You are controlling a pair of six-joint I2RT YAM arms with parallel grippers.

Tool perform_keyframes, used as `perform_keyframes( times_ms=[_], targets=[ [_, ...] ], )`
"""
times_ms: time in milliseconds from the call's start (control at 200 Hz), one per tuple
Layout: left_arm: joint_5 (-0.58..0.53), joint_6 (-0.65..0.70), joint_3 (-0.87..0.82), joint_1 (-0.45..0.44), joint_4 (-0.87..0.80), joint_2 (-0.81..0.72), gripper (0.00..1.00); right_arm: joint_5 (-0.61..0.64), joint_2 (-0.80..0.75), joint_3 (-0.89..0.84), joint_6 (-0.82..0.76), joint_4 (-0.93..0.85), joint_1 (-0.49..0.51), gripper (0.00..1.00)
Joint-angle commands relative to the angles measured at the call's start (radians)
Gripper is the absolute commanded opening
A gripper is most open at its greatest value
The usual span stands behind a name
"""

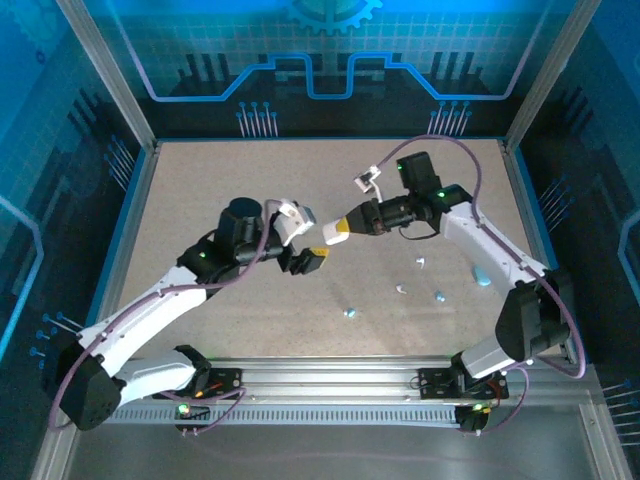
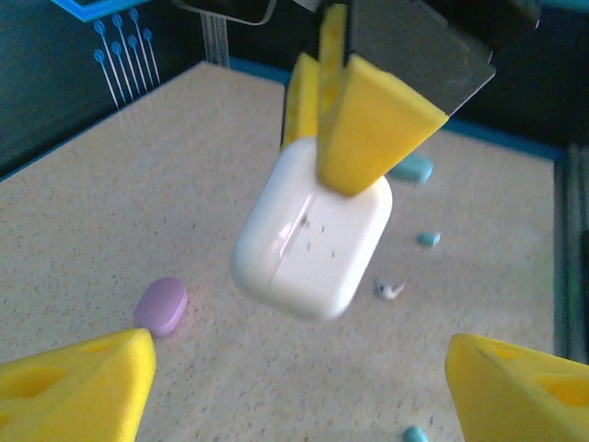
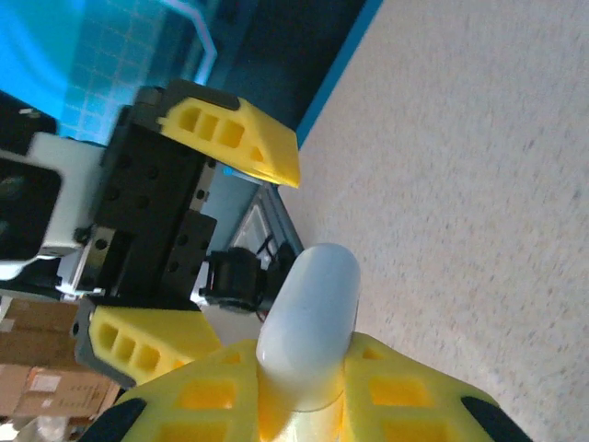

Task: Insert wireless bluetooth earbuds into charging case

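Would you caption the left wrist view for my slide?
The right gripper pinches a white charging case before the open left gripper.

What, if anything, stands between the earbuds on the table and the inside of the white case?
Its own lid: the white case looks shut, its seam closed, and the right hand holds it in the air, clamped at one end. The earbuds lie apart on the table; nothing else visibly blocks them.
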Motion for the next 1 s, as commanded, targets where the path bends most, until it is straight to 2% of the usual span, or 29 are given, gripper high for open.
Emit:
perform_keyframes(
  times_ms=[0,390,555,630,755,996],
  targets=[
    [0.171,-0.243,-0.044,0.037,0.245,-0.008,0.83,-0.079,-0.061,-0.022,0.011,0.2,-0.028,0.17],
    [0.359,-0.733,0.011,0.052,0.739,0.191,0.8,-0.097,-0.148,-0.087,-0.007,0.477,-0.029,0.19],
    [0.393,-0.873,0.036,0.05,0.922,0.269,0.71,-0.09,-0.177,-0.117,-0.005,0.543,-0.024,0.18],
    [0.404,-0.941,0.045,0.051,1.011,0.303,0.62,-0.079,-0.187,-0.126,-0.016,0.548,-0.021,0.2],
    [0.422,-0.981,0.063,0.05,1.048,0.335,0.54,-0.068,-0.206,-0.147,-0.019,0.574,-0.019,0.19],
    [0.45,-0.929,0.076,0.037,0.997,0.32,0.52,-0.029,-0.221,-0.167,0.022,0.631,-0.019,0.19]
  ],
)
